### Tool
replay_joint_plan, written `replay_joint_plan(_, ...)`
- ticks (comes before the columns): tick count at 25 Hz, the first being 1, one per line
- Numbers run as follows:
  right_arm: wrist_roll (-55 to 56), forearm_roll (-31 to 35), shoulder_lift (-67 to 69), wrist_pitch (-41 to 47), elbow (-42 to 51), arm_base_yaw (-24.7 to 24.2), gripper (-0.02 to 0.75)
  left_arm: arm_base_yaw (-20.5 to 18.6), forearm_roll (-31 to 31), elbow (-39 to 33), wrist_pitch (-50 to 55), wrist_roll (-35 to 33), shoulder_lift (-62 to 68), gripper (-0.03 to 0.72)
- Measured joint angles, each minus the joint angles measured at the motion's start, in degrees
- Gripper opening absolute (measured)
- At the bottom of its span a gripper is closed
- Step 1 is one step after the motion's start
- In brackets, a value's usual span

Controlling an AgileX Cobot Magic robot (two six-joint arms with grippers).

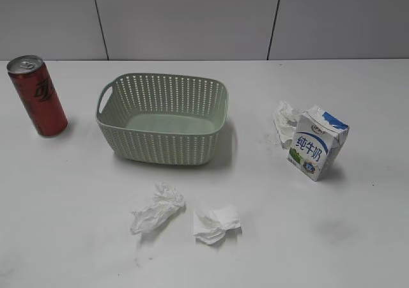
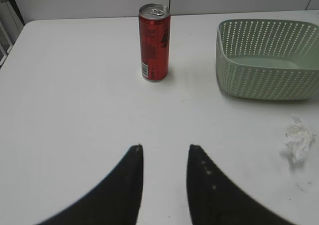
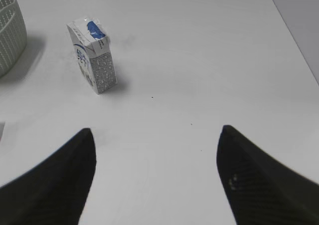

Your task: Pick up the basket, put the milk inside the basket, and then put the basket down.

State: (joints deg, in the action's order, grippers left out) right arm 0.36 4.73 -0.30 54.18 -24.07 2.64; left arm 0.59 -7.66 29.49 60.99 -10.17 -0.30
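Observation:
The pale green basket (image 1: 163, 119) stands upright and empty on the white table, left of centre; it also shows in the left wrist view (image 2: 269, 60) and its edge in the right wrist view (image 3: 9, 33). The milk carton (image 1: 317, 142) stands upright at the right, white with a blue top, also in the right wrist view (image 3: 93, 54). My left gripper (image 2: 164, 147) is open and empty, well short of the basket. My right gripper (image 3: 155, 130) is wide open and empty, short of the milk. Neither gripper shows in the exterior view.
A red can (image 1: 37, 96) stands at the far left, also in the left wrist view (image 2: 154, 42). Crumpled tissues lie in front of the basket (image 1: 156, 208) (image 1: 217, 224) and one beside the milk (image 1: 285, 122). The table's right edge (image 3: 291, 35) runs close by.

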Motion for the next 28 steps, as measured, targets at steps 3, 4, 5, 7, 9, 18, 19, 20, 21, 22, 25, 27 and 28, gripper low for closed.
replay_joint_plan(3, 0.0, 0.0, 0.0, 0.0, 0.0, 0.0, 0.574, 0.0, 0.0, 0.0, 0.0, 0.0, 0.0, 0.236)
replay_joint_plan(4, 0.0, 0.0, 0.0, 0.0, 0.0, 0.0, 0.574, 0.0, 0.0, 0.0, 0.0, 0.0, 0.0, 0.236)
replay_joint_plan(5, 0.0, 0.0, 0.0, 0.0, 0.0, 0.0, 0.574, 0.0, 0.0, 0.0, 0.0, 0.0, 0.0, 0.236)
replay_joint_plan(7, 0.0, 0.04, 0.0, 0.0, 0.0, 0.0, 0.574, 0.0, 0.0, 0.0, 0.0, 0.0, 0.0, 0.236)
replay_joint_plan(9, 0.0, 0.04, 0.0, 0.0, 0.0, 0.0, 0.574, 0.0, 0.0, 0.0, 0.0, 0.0, 0.0, 0.236)
replay_joint_plan(18, 0.0, 0.04, 0.0, 0.0, 0.0, 0.0, 0.574, 0.0, 0.0, 0.0, 0.0, 0.0, 0.0, 0.236)
replay_joint_plan(19, 0.06, 0.04, 0.0, 0.0, 0.0, 0.0, 0.574, 0.0, 0.0, 0.0, 0.0, 0.0, 0.0, 0.236)
replay_joint_plan(20, 0.06, 0.04, 0.0, 0.0, 0.0, 0.0, 0.574, 0.0, 0.0, 0.0, 0.0, 0.0, 0.0, 0.236)
replay_joint_plan(21, 0.06, 0.04, 0.0, 0.0, 0.0, 0.0, 0.574, 0.0, 0.0, 0.0, 0.0, 0.0, 0.0, 0.236)
replay_joint_plan(22, 0.06, 0.04, 0.0, 0.0, 0.0, 0.0, 0.574, 0.0, 0.0, 0.0, 0.0, 0.0, 0.0, 0.236)
replay_joint_plan(25, 0.06, 0.04, 0.0, 0.0, 0.0, 0.0, 0.574, 0.0, 0.03, 0.0, -0.08, 0.0, 0.0, 0.236)
replay_joint_plan(27, 0.06, 0.04, 0.0, 0.0, 0.0, 0.0, 0.574, 0.0, 0.3, 0.0, -0.4, 0.0, 0.0, 0.237)
replay_joint_plan(28, 0.06, 0.04, 0.0, 0.0, 0.0, 0.0, 0.574, 0.0, 0.3, 0.0, -0.47, 0.0, 0.0, 0.239)
